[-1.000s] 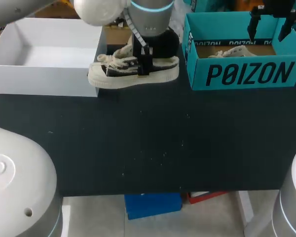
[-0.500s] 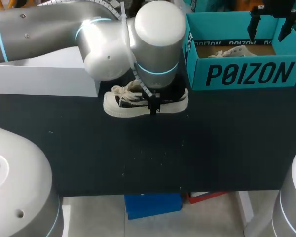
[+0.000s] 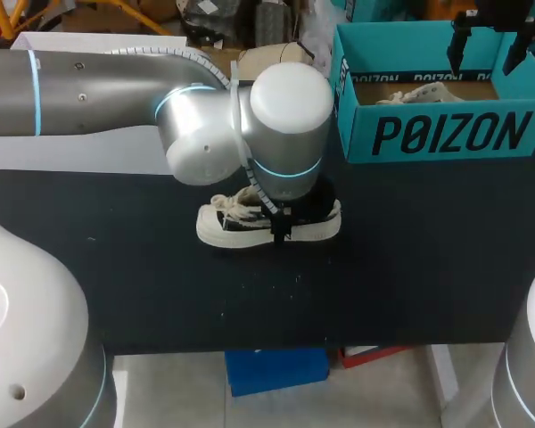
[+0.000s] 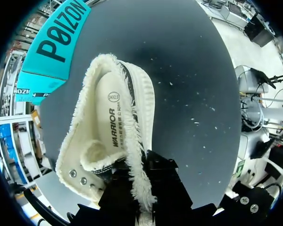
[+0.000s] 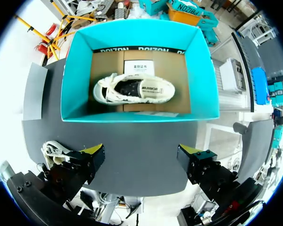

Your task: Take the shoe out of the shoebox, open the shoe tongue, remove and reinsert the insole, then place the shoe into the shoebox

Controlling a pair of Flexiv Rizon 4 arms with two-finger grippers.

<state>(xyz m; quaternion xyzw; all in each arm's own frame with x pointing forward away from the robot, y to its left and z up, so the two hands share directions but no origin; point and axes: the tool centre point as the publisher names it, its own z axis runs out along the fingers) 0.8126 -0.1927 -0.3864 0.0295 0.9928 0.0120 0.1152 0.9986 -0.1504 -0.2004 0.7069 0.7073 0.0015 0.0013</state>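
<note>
A cream low sneaker point(image 3: 236, 234) with black side panels and frayed edges lies level at the middle of the black table, toe to the left. My left gripper point(image 3: 281, 225) is shut on its side wall about halfway along. In the left wrist view the sneaker point(image 4: 108, 136) stretches ahead of the dark fingers point(image 4: 162, 181), which pinch its frayed collar, and its insole shows inside. The teal shoebox point(image 3: 437, 134) stands at the back right with a second sneaker point(image 3: 419, 92) inside. My right gripper point(image 3: 490, 40) hangs open above that box point(image 5: 137, 114), over the sneaker point(image 5: 134, 89) in it.
A white open box point(image 3: 80, 147) stands at the back left, mostly hidden behind my left arm. Bare black table top point(image 3: 410, 259) stretches in front of the teal box and the sneaker.
My left arm has carried the sneaker from beside the white box forward and a little right, down toward the middle of the table. The right arm has not moved.
</note>
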